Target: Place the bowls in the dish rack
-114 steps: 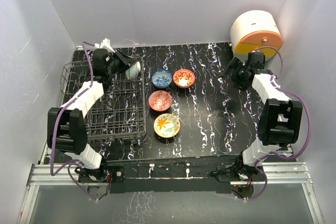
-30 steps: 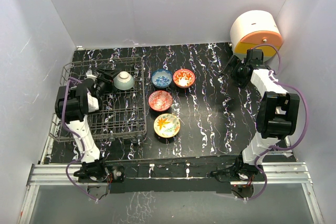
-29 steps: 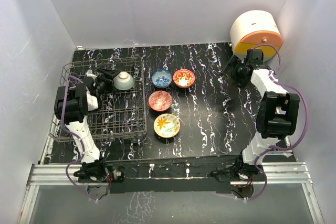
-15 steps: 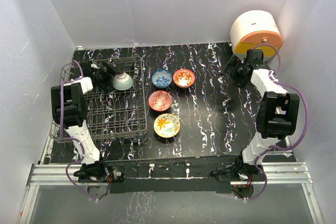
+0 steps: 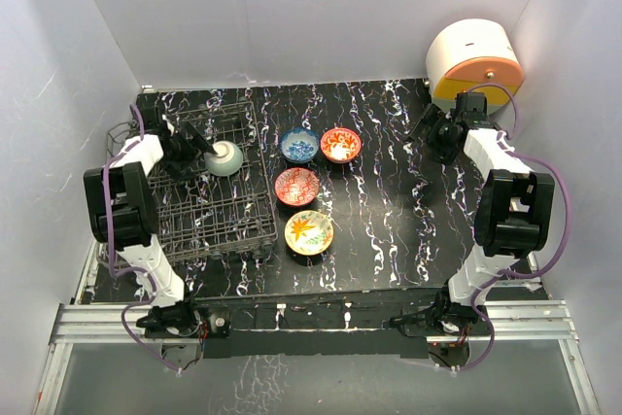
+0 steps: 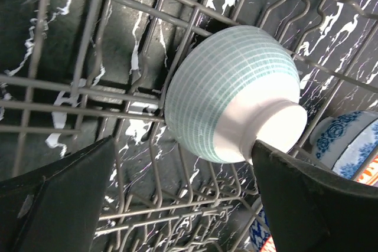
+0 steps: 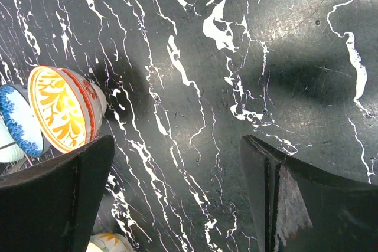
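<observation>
The dark wire dish rack [image 5: 209,225] stands at the left of the table. A pale teal bowl [image 5: 224,157] lies tilted on its tines near the back, foot toward me in the left wrist view [image 6: 230,92]. My left gripper [image 5: 201,146] is open just left of it, its fingers [image 6: 71,187] wide apart, one close against the foot. To the right of the rack, on the table, sit the blue-white bowl [image 5: 299,146], the red-orange bowl [image 5: 340,144], the red bowl [image 5: 297,186] and the yellow leaf bowl [image 5: 309,231]. My right gripper [image 5: 429,132] hangs open and empty at the back right.
A round white and orange container [image 5: 473,63] stands in the back right corner, just behind my right arm. White walls close in the black marbled table [image 5: 389,211] on three sides. The right wrist view shows the red-orange bowl [image 7: 62,110] off to its left.
My left arm has swung toward the front left of the rack, and the teal bowl has settled slightly lower on the tines. The right arm has not moved.
</observation>
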